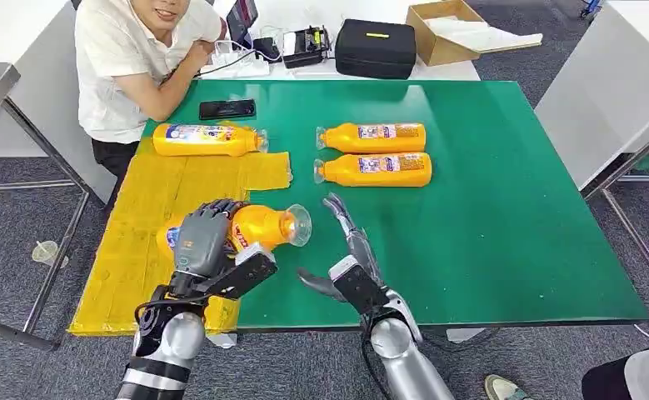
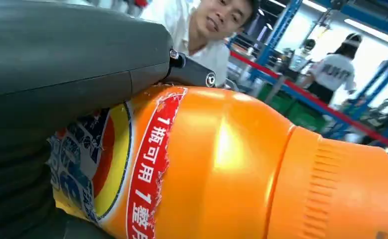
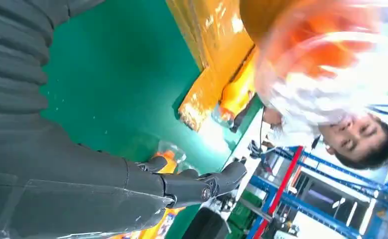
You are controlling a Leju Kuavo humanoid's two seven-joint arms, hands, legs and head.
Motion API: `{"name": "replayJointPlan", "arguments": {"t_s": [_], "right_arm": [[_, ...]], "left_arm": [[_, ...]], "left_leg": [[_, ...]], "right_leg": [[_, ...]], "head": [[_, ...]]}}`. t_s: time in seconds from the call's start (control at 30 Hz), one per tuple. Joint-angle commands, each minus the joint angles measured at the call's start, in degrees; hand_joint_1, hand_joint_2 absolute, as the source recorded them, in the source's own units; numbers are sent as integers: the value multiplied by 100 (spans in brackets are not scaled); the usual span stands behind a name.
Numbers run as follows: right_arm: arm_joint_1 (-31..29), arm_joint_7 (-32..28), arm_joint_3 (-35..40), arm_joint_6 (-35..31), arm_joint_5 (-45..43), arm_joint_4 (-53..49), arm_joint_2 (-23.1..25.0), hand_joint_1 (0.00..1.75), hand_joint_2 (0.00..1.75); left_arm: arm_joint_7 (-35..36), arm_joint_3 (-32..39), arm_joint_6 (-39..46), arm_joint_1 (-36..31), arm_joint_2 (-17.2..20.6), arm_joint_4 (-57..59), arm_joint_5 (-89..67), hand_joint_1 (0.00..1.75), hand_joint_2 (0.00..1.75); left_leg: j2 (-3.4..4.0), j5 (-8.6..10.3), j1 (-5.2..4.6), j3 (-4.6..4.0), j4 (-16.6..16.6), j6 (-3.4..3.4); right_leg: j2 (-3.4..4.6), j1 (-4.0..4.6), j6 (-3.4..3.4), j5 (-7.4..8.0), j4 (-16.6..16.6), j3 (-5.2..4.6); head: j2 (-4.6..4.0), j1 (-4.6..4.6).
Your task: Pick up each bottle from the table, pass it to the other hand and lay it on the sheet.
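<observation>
Handover done, laying-down pending

Bottle in transit: glossy orange plastic bottle with clear cap (image 1: pixel 258 226) gripped by the left hand (image 1: pixel 202 242), lower left of centre in the head view, above the near edge of the crinkled yellow sheet (image 1: pixel 129 250), cap pointing right. Judged to be past the pass between hands and into the laying step. Next move calls for lowering the bottle on its side onto bare yellow sheet, then letting go without rolling it.

Left hand: fingers wrapped around the labelled body, firmly grasping; seen close in the left wrist view, grey cover pressed over the blue and red label. Right hand (image 1: pixel 350 250): released, fingers spread and extended toward the bottle's cap, holding nothing, just beside it but apart. Blurred orange and clear shape at upper right of the right wrist view, probably the same cap.

Elsewhere: one matching orange bottle already lying on the sheet (image 1: pixel 208 139) at upper left; two orange bottles waiting on the green table (image 1: pixel 372 152), upper centre, side by side. Green table top (image 1: pixel 512 217) below all.
</observation>
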Motion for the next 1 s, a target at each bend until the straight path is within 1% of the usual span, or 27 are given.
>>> {"name": "replayJointPlan", "arguments": {"t_s": [0.03,0.07,0.1,0.13,0.17,0.2,0.23,0.27,0.3,0.4,0.43,0.57,0.63,0.7,0.73,0.8,0.93,0.97,1.0], "right_arm": [[-490,-168,-489,60,-44,695,159,0,175],[-502,-171,-492,59,-42,711,165,0,175],[-502,-171,-492,59,-42,711,165,0,175],[-502,-171,-492,59,-42,711,165,0,175],[-492,-169,-492,58,-42,691,168,0,175],[-494,-172,-500,52,-41,686,164,0,175],[-502,-179,-511,46,-41,679,161,0,175],[-504,-196,-532,28,-43,653,163,0,175],[-496,-205,-560,19,-44,619,162,0,175],[-448,-213,-693,-16,-58,431,185,0,175],[-456,-213,-696,-16,-59,423,184,0,175],[-446,-214,-681,-7,-53,424,185,0,175],[-464,-221,-663,1,-51,545,176,0,175],[-457,-238,-645,16,-52,578,170,0,175],[-448,-244,-634,23,-54,587,164,0,175],[-446,-245,-632,24,-54,589,158,0,175],[-458,-250,-621,33,-59,592,142,0,175],[-468,-252,-623,39,-64,613,135,0,175],[-497,-258,-624,52,-73,659,123,0,175]], "left_arm": [[159,577,208,-1269,342,2417,-341,175,175],[123,602,221,-1305,349,2478,-344,175,175],[123,602,221,-1305,349,2478,-344,175,175],[123,602,221,-1305,349,2478,-344,175,175],[149,646,203,-1310,328,2478,-337,175,175],[277,790,176,-1368,318,2596,-380,175,175],[321,872,189,-1422,346,2710,-410,175,175],[353,949,238,-1472,365,2841,-447,175,175],[314,1052,267,-1518,374,2979,-466,175,175],[286,1272,340,-1556,419,3247,-575,175,175],[284,1284,335,-1536,439,3263,-573,175,175],[278,1333,355,-1653,484,3505,-656,175,175],[319,1385,418,-1759,475,3720,-790,175,175],[319,1390,413,-1777,481,3793,-821,175,175],[304,1375,403,-1778,485,3864,-859,175,175],[294,1384,445,-1784,481,3914,-863,175,175],[268,1357,361,-1778,496,4016,-914,175,175],[245,1355,328,-1790,496,4054,-912,175,175],[148,1325,246,-1782,520,4172,-914,168,175]], "left_leg": [[0,0,3,25,-7,-3],[5,-1,6,34,-6,-5],[5,1,3,27,-7,-3],[15,-3,7,38,-4,-6],[16,1,6,29,-5,-7],[8,7,4,19,-4,-5],[17,-7,11,44,2,-7],[3,9,4,18,-5,-7],[10,-2,9,37,-1,-8],[12,1,6,32,-3,-8],[15,-4,8,42,-2,-9],[6,5,6,20,0,-8],[8,-2,9,31,4,-9],[1,8,5,14,-1,-8],[5,-1,9,31,4,-8],[3,7,3,17,-4,-7],[12,-6,10,39,2,-9],[9,1,6,30,-1,-8],[6,6,4,23,-5,-7]], "right_leg": [[-6,6,-18,-2,-5,26],[-3,11,-27,-2,-5,34],[-1,7,-19,0,-6,26],[5,13,-31,-2,-4,37],[6,10,-22,1,-6,27],[0,7,-16,1,-3,19],[1,18,-36,-10,-2,45],[-3,6,-14,0,-3,19],[1,14,-27,-8,-4,38],[6,9,-22,-4,-1,32],[7,13,-29,-8,-1,42],[4,9,-19,-3,2,21],[2,13,-29,-9,5,33],[-1,8,-16,-1,2,16],[-1,13,-28,-8,4,34],[3,5,-14,-1,0,19],[6,15,-31,-10,1,42],[6,10,-24,-5,0,33],[6,7,-17,-1,-2,25]], "head": [[0,2],[0,0],[0,2],[0,2],[0,2],[0,2],[0,2],[0,2],[0,2],[0,2],[0,2],[0,0],[0,2],[0,2],[0,2],[0,2],[0,2],[0,2],[0,2]]}}
